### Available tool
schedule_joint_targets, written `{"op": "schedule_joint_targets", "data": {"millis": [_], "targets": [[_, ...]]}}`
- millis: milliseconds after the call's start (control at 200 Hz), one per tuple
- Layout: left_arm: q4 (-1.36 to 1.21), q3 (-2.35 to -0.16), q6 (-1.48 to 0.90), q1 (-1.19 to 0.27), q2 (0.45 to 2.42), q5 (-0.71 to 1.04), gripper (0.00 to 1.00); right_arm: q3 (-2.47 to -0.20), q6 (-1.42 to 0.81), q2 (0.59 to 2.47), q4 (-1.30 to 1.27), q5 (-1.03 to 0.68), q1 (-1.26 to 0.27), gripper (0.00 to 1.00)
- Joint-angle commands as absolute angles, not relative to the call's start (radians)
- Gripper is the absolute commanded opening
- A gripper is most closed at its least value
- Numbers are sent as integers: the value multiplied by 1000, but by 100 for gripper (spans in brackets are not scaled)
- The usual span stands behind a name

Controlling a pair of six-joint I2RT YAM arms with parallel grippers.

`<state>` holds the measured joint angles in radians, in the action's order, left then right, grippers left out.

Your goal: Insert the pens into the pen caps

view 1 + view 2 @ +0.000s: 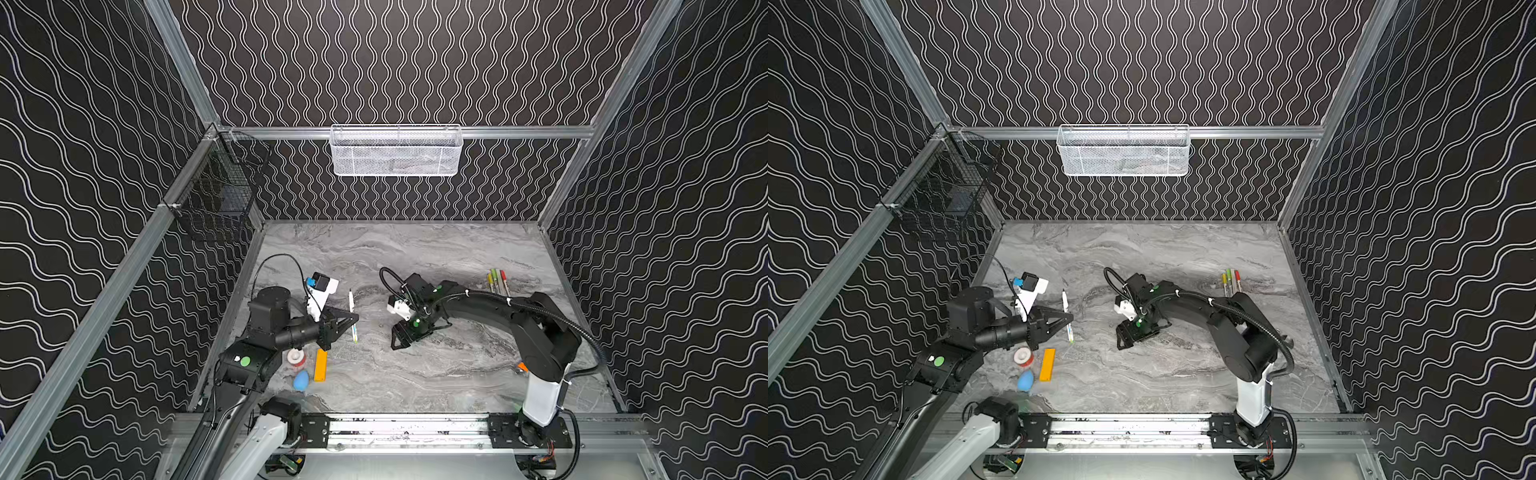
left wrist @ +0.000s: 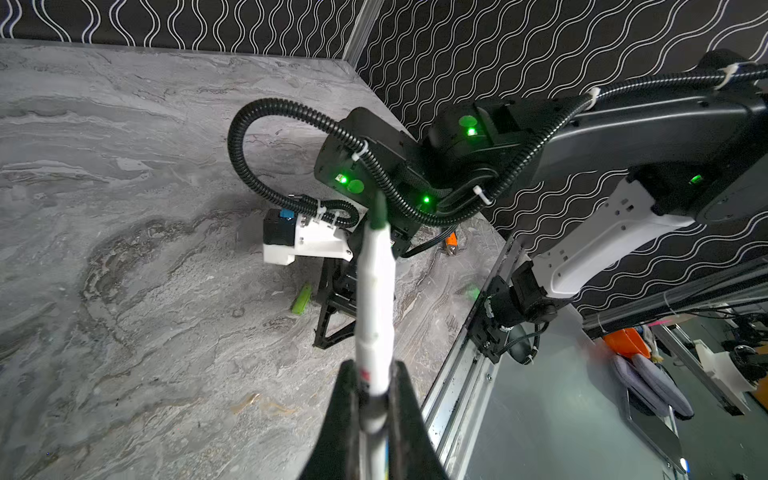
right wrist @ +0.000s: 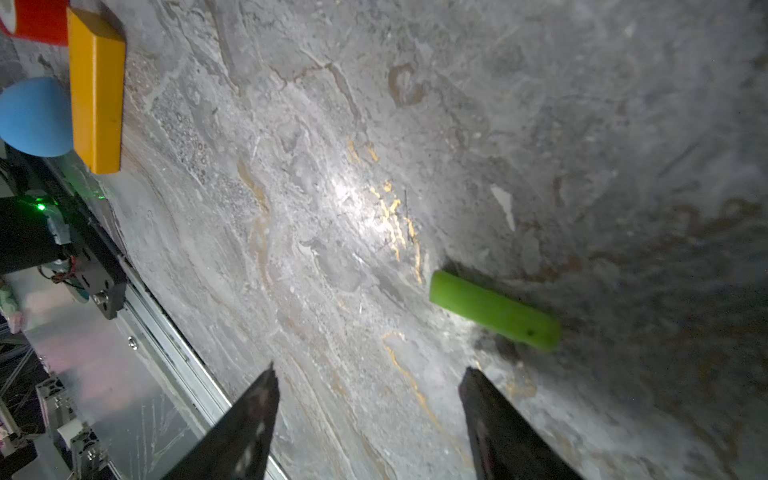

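Note:
My left gripper [image 1: 354, 319] [image 2: 374, 372] is shut on a white pen [image 1: 352, 309] [image 1: 1067, 309] [image 2: 376, 286], held above the table left of centre; in the left wrist view the pen's dark green tip [image 2: 379, 212] points away from the jaws. My right gripper [image 1: 417, 338] [image 3: 370, 372] hangs open close over the marble table near the middle. A bright green pen cap [image 3: 494, 309] [image 2: 301, 299] lies flat just beyond and to one side of its fingertips, untouched. Four capped pens [image 1: 496, 280] [image 1: 1230, 282] lie side by side at the back right.
Near the front left lie an orange-yellow bar [image 1: 320, 365] [image 3: 96, 91], a blue egg-shaped blob [image 1: 301, 380] and a red-and-white roll [image 1: 296, 358]. An orange-handled tool [image 1: 522, 366] sits by the right arm's base. A white mesh basket [image 1: 395, 151] and a black wire basket [image 1: 220, 195] hang on the walls.

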<state>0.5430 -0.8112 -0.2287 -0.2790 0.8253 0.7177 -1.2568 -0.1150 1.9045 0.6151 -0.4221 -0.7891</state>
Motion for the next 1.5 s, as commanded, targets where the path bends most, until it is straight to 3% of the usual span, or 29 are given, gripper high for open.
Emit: {"op": "schedule_joint_targets", "data": {"millis": [0, 415, 651, 1496], "targets": [[509, -809, -213, -278, 820, 724, 0, -1291, -120, 1949, 593, -443, -787, 72], [514, -811, -209, -278, 821, 720, 0, -1394, -137, 2031, 685, -310, -777, 72], [513, -813, -207, -276, 828, 725, 0, -1358, -138, 2000, 671, -314, -752, 72], [512, -814, -207, -270, 824, 725, 0, -1573, -100, 2134, 734, -337, -780, 71]]}}
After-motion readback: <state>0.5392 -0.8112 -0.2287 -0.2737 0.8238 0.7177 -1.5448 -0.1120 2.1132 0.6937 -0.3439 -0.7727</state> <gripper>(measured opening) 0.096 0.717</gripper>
